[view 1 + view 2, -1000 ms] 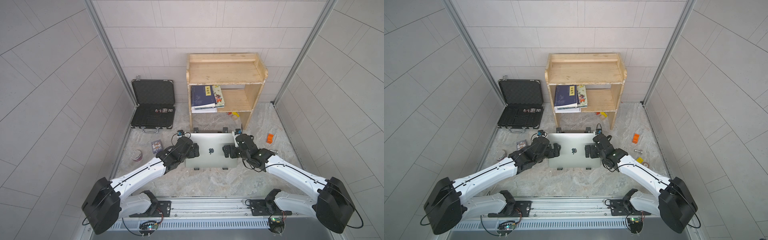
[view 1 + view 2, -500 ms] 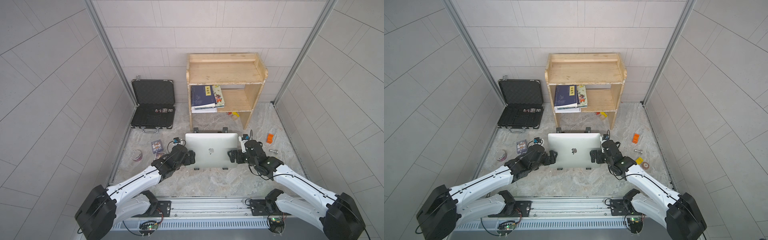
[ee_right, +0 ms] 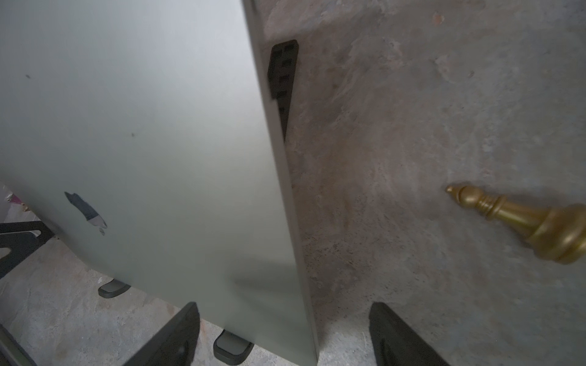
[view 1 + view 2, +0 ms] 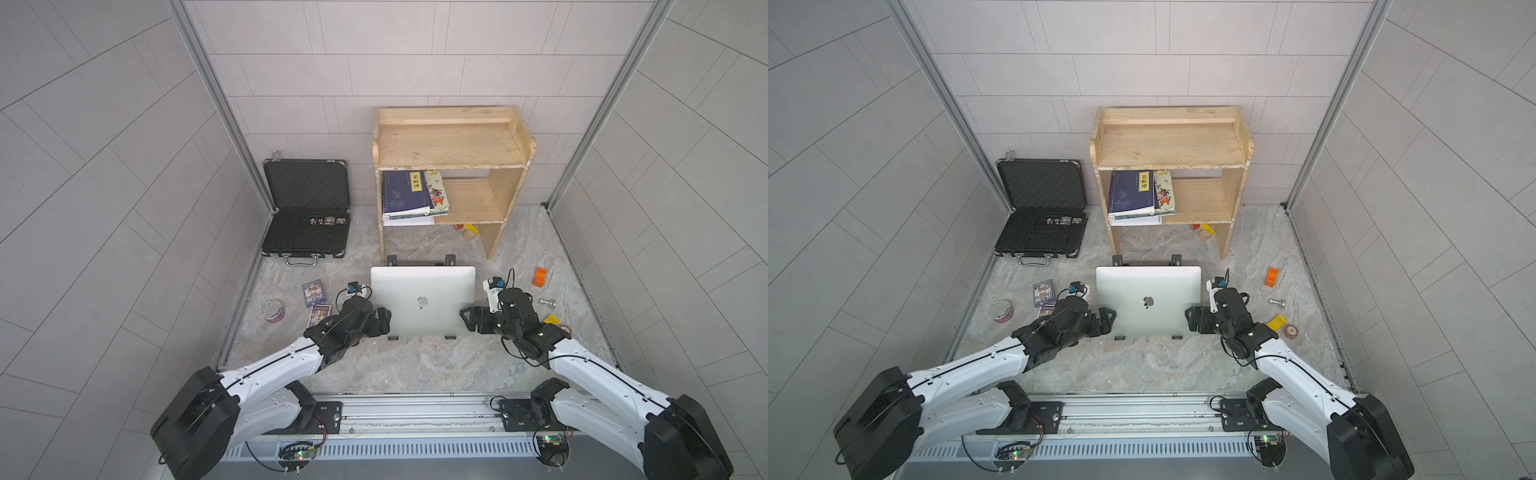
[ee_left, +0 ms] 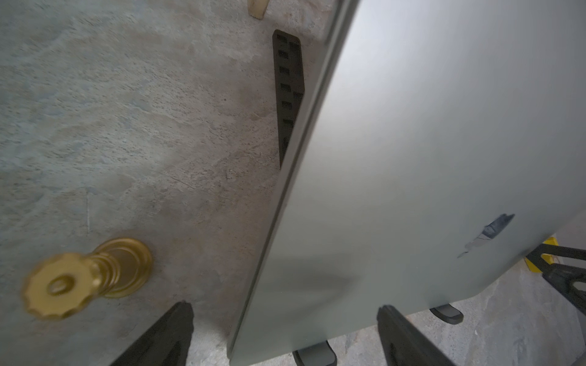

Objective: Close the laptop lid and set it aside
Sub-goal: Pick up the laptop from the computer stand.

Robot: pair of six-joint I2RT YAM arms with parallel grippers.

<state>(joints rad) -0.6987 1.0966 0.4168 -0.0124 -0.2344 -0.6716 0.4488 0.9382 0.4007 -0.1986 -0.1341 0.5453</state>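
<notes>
The left gripper (image 4: 384, 322) and right gripper (image 4: 467, 320) flank the near corners of the laptop (image 4: 415, 286), each with jaws spread wide at a side edge, clamping nothing. The laptop lid (image 4: 1148, 286) is shut, logo up, resting on a black folding stand (image 4: 392, 260) on the table (image 4: 415, 365). Beyond stand a wooden shelf (image 4: 449, 137) and an open briefcase (image 4: 305, 224).

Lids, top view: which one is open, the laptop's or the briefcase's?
The black briefcase's lid is the open one: it stands upright by the wall, foam lining showing. The laptop lid lies shut, apple logo facing up.
</notes>
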